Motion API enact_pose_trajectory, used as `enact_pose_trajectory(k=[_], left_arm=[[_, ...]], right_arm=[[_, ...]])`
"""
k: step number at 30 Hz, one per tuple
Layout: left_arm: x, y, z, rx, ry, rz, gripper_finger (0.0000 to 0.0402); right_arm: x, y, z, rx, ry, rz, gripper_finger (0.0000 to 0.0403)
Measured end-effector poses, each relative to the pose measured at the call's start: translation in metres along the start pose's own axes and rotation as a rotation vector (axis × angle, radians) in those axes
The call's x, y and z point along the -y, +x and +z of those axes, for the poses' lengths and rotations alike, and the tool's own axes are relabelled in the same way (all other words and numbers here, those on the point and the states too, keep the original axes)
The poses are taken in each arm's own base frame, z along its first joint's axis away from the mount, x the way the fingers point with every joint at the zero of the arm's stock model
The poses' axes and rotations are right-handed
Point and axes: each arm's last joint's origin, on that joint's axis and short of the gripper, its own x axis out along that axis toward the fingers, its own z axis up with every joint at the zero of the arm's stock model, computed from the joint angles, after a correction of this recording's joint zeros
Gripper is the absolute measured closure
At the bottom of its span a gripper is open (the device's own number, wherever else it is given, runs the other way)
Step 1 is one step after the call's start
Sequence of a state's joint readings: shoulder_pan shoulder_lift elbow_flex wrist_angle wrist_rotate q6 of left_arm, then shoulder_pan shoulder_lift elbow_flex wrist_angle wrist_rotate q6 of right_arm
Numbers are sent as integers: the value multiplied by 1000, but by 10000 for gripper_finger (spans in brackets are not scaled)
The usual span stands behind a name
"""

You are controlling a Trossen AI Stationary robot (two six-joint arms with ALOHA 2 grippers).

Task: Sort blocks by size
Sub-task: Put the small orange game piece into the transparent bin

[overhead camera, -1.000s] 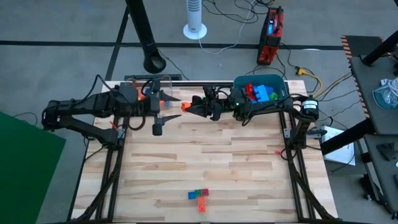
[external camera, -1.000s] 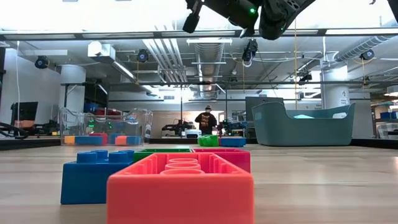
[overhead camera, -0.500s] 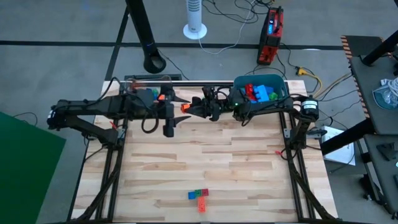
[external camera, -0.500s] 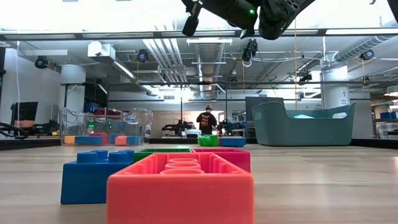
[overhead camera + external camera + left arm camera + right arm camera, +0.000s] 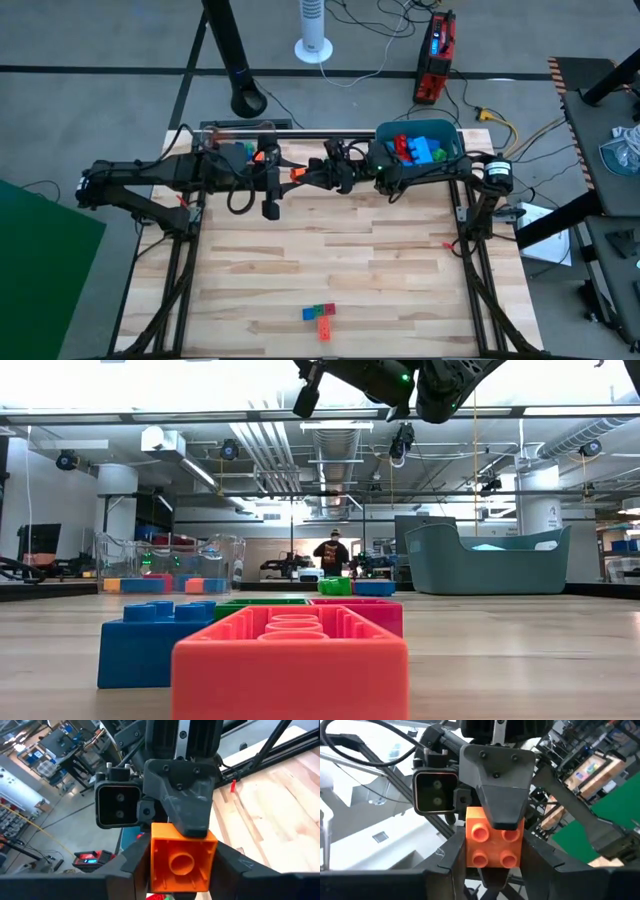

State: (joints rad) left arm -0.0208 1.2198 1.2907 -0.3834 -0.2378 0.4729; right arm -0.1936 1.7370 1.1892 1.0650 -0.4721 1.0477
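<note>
A chunky orange block [image 5: 297, 173] hangs in the air over the table's far middle, between my two grippers. My left gripper [image 5: 288, 172] comes at it from the left and my right gripper [image 5: 306, 174] from the right, each shut on it. The block's hollow underside [image 5: 182, 862] faces the left wrist, and its studs [image 5: 494, 845] face the right wrist. A blue block [image 5: 150, 645], an orange one [image 5: 290, 660], a green one [image 5: 262, 603] and a red one [image 5: 365, 610] lie together near the table's front edge [image 5: 320, 318]. My left gripper pinches two opposite side walls of the orange block [image 5: 154, 865] between its two fingers. The fingers lie level and come from the table's left. The block is clear of the table. My right gripper pinches the block's other pair of side walls [image 5: 469, 851] between its two fingers, level, from the table's right. One of its fingers [image 5: 187, 822] shows lying on the block in the left wrist view.
A teal tub [image 5: 455, 140] with red, blue and green blocks stands at the far right. A clear box [image 5: 170, 565] holding blocks stands at the far left, under my left arm. A green block [image 5: 335, 586] and a blue one [image 5: 373, 588] lie far back.
My left gripper has gone toward the table's right edge, from over the clear box up to the orange block that my right gripper holds. The block and my right gripper have kept still.
</note>
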Motion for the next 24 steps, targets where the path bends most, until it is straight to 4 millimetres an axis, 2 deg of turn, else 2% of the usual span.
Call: enact_pose_trajectory(k=[3,4,10,13,16,19,24], left_arm=[[0,0,-1,-15,-5,9,272],[0,0,-2,-24,-8,22,272],[-6,-4,-13,-141,-73,69,261],[-13,-6,-28,-259,-136,83,263],[-26,-8,-48,-405,-196,153,271],[-46,-9,-75,-560,-272,216,271],[-78,-10,-143,-771,-512,309,264]], right_arm=[[3,0,-1,-16,22,-32,268],[4,-1,0,-18,25,-41,256],[16,-8,6,-34,77,-120,136],[22,-14,13,-46,137,-195,100],[33,-24,14,-82,253,-340,84],[43,-35,8,-144,354,-522,83],[42,-43,-6,-266,387,-682,103]])
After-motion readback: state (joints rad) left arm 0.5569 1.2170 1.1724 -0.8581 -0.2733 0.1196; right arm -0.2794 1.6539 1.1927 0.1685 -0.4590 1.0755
